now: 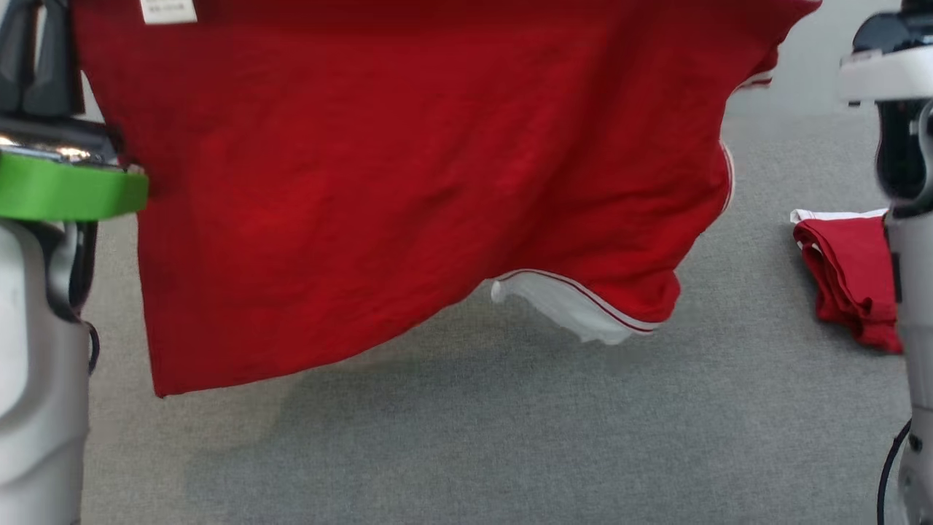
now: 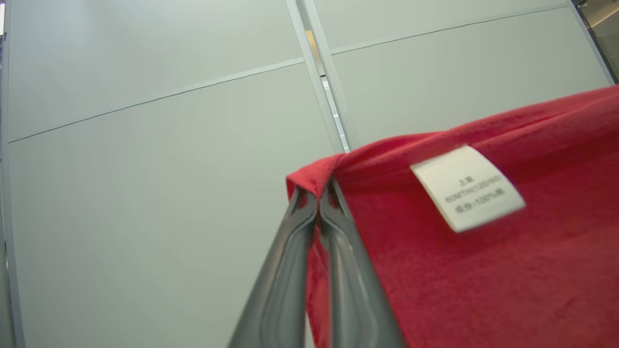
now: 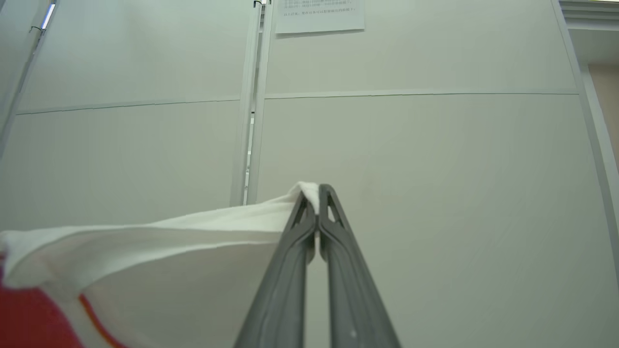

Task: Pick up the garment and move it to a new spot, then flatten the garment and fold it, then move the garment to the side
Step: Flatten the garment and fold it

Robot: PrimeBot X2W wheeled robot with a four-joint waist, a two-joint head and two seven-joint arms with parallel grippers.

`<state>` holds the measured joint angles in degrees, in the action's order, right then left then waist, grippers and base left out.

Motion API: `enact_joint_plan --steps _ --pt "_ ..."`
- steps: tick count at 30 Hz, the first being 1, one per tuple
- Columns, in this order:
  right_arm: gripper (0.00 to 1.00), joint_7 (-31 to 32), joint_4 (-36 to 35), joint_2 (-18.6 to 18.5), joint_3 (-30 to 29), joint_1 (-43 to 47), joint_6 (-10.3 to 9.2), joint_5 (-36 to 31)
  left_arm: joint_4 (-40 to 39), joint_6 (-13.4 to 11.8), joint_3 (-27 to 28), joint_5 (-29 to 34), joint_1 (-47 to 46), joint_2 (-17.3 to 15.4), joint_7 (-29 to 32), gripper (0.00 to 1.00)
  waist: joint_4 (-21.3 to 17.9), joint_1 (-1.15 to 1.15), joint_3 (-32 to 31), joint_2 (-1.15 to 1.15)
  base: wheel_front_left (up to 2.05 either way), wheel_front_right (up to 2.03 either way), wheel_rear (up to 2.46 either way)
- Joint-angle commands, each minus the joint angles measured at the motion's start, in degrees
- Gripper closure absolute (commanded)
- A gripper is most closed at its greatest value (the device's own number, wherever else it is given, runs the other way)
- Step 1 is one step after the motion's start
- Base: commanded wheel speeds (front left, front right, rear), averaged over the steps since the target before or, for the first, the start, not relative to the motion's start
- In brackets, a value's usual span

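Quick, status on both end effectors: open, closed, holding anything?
Left end effector: closed, pinching a red corner of the red shirt.
Right end effector: closed, pinching a white edge of the same shirt.

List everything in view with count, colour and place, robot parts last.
carpet: one, grey, lower head view.
garment: one, red with white trim, held up spread.
care label: one, white, near garment's top edge.
folded cloth: one, red and white, on carpet at right.
wall panels: several, pale, behind in wrist views.
notice: one, white, high on a panel.
left gripper: one, dark, jaws shut on garment's red corner.
right gripper: one, dark, jaws shut on garment's white edge.
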<state>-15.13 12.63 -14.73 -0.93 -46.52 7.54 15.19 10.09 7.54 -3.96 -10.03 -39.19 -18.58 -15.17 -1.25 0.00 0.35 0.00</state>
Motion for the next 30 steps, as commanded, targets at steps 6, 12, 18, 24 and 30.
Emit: enact_joint_plan --steps 6,12,18,24,30 --pt "1.0 0.9 4.5 -2.6 1.7 -12.2 -0.11 -0.1 5.3 -0.6 -1.1 1.4 -10.9 -1.4 2.4 1.0 -0.9 0.0 7.6 0.0 0.0 0.0 0.0" --pt "1.0 1.1 10.7 -3.5 3.2 -22.1 -0.11 -1.3 11.4 -1.7 -2.6 3.1 -19.7 -1.0 3.5 1.0 -1.6 0.0 18.0 0.0 0.0 0.0 0.0" --pt "1.0 0.3 17.6 -4.1 1.4 -34.1 -0.12 -5.1 18.9 -4.4 -3.2 5.3 -31.5 -0.4 1.9 1.0 -2.0 0.0 27.5 0.0 0.0 0.0 0.0" --pt "1.0 0.0 18.6 -3.3 -3.8 -41.9 -0.13 -8.9 22.0 -6.6 -3.4 7.0 -40.6 0.0 0.1 1.0 -2.1 0.0 32.6 0.0 0.0 0.0 0.0" --pt "1.0 0.0 16.3 -1.7 -4.9 -33.5 -0.13 -7.4 24.2 -7.3 -2.9 5.7 -34.5 1.4 0.1 1.0 -2.3 0.0 35.8 0.0 0.0 0.0 0.0"
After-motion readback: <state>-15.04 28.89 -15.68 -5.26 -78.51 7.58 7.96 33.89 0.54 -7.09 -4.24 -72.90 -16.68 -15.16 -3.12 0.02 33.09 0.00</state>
